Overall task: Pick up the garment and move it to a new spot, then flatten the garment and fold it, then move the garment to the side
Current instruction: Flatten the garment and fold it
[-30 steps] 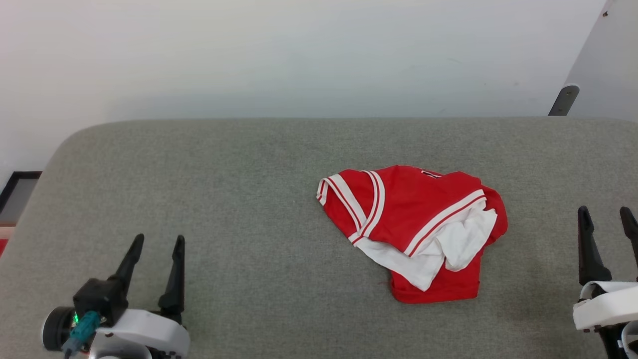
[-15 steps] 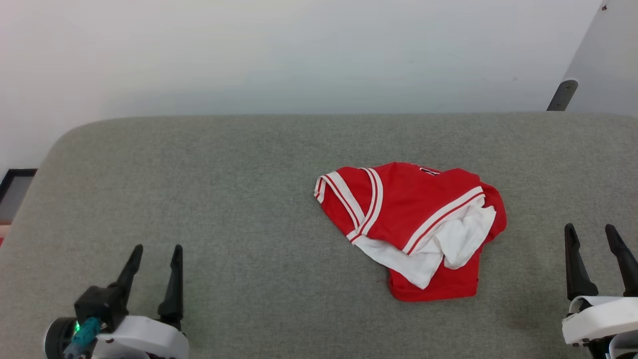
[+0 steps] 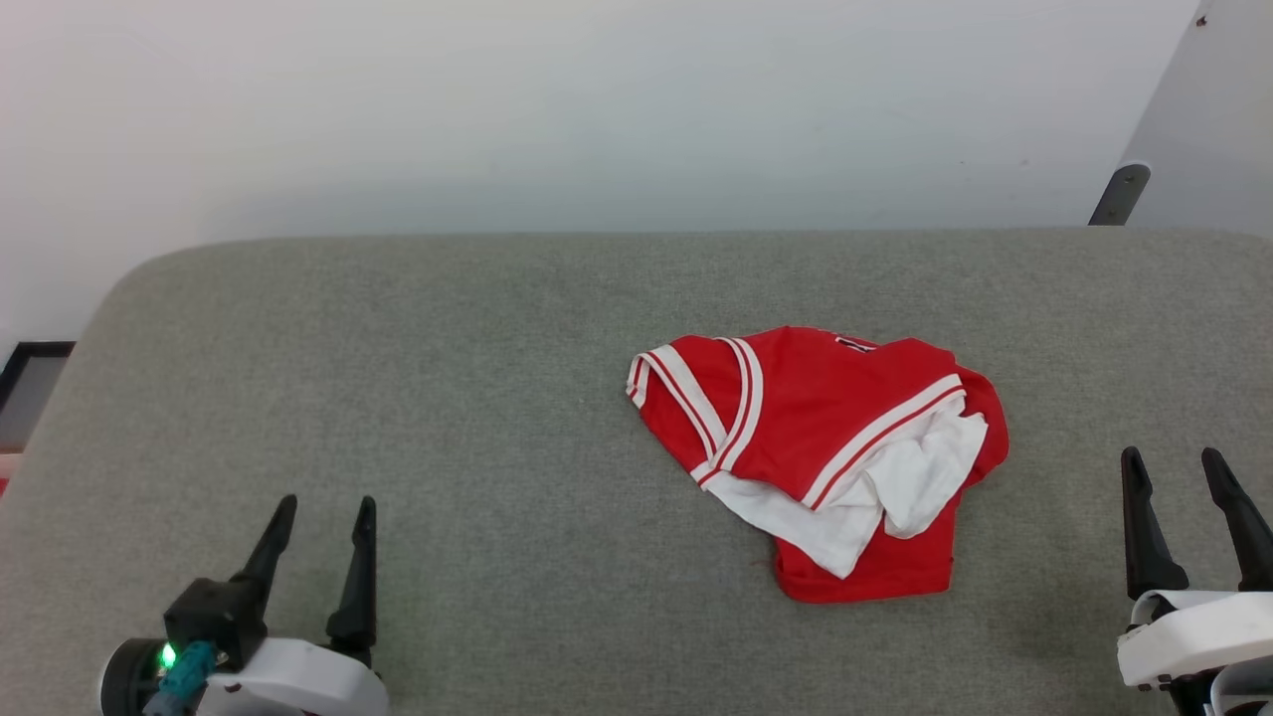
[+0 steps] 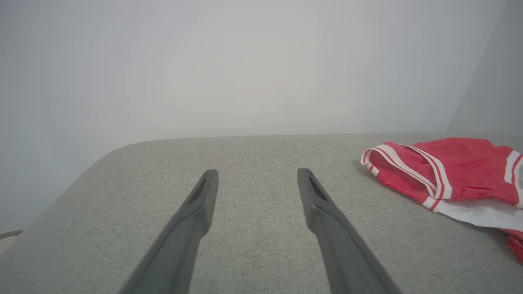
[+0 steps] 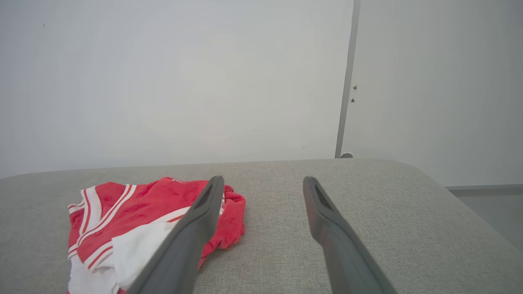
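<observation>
The garment (image 3: 825,447) is a red shirt with white fabric and striped trim, lying crumpled right of centre on the grey cushioned surface (image 3: 477,398). It also shows at the right edge of the left wrist view as the garment (image 4: 449,171) and at the lower left of the right wrist view as the garment (image 5: 135,216). My left gripper (image 3: 326,507) stands open at the lower left, far from the shirt, nothing between its fingers. My right gripper (image 3: 1172,459) stands open at the lower right, a short way right of the shirt and apart from it.
A pale wall (image 3: 597,109) rises behind the surface's far edge. A grey panel with a dark bracket (image 3: 1112,195) stands at the back right. The surface's rounded left corner (image 3: 129,288) drops off to the floor, where a dark frame (image 3: 30,383) lies.
Both grippers have come down a little. The head view shifted slightly; the garment lies as before.
</observation>
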